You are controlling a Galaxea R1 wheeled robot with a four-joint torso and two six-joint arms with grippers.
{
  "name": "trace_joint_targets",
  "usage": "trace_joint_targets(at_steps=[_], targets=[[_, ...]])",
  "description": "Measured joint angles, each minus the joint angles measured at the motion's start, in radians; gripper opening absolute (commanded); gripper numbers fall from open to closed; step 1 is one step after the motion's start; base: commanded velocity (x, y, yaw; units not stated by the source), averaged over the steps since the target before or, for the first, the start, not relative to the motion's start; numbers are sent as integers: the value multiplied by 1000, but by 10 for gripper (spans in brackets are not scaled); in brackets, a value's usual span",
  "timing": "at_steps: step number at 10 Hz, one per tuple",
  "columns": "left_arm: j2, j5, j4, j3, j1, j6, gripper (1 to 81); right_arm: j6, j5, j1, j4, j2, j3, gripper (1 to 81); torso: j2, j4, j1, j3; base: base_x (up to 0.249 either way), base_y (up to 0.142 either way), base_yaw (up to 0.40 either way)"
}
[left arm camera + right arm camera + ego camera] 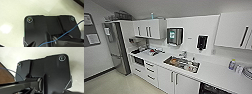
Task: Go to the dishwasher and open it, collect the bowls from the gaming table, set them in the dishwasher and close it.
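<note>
white counter (214,72) w/ sink (182,64); dark gap below at right (212,89) is prob. the dishwasher, racks exposed for loading. can't tell either gripper's state.

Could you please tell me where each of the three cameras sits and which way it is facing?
Head: high on the robot, looking down at the kitchen counter, sink and fridge.
Left wrist: on the left arm, facing the pale floor past the robot's dark plate.
Right wrist: likewise, over pale floor.
Both wrist views share floor.

White cabinets (149,28), worktop (214,72) (sink (182,64) inset), pale floor (116,83)
</note>
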Motion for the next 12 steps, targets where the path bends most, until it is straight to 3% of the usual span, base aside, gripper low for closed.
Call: trace_joint_targets(at_steps=[12], targets=[[-1,3,1,-18,11,0,811,8,16,-3,0,11,-58,811,0,0,0,0,0,0,362]])
